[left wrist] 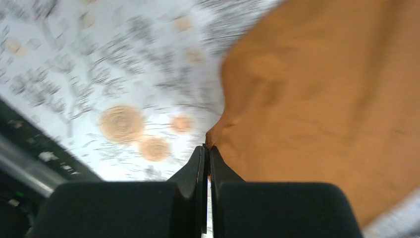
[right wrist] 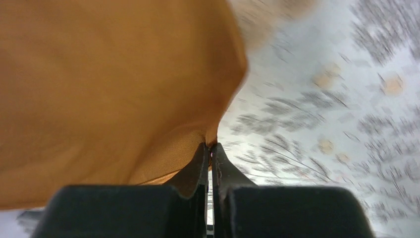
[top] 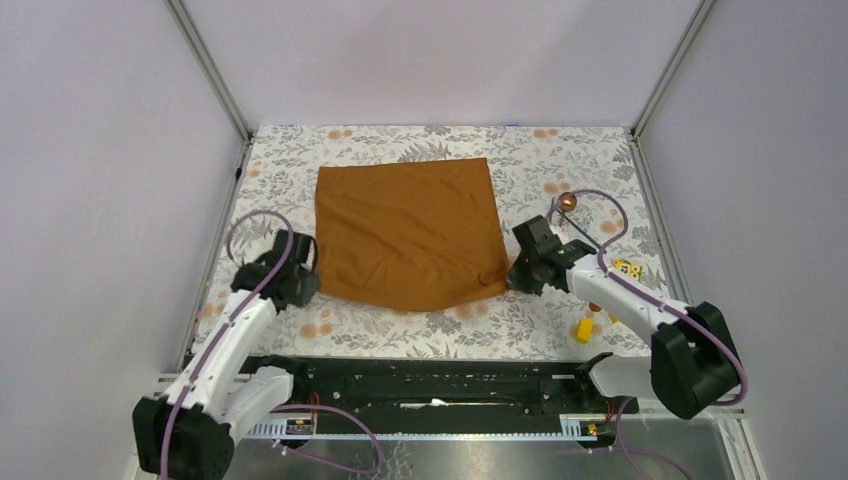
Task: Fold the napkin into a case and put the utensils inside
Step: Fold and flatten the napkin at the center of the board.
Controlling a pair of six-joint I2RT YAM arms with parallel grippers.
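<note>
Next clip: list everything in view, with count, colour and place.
napkin: one, orange-brown, spread out mid-table
spoon: one, copper bowl with dark handle, right of the napkin, beyond the right arm
yellow blocks: at least two, yellow, right side of the table by the right arm
table cover: one, white with grey leaf and orange flower print, under everything
left gripper: one, black, shut on the napkin's near left corner
right gripper: one, black, shut on the napkin's near right corner
</note>
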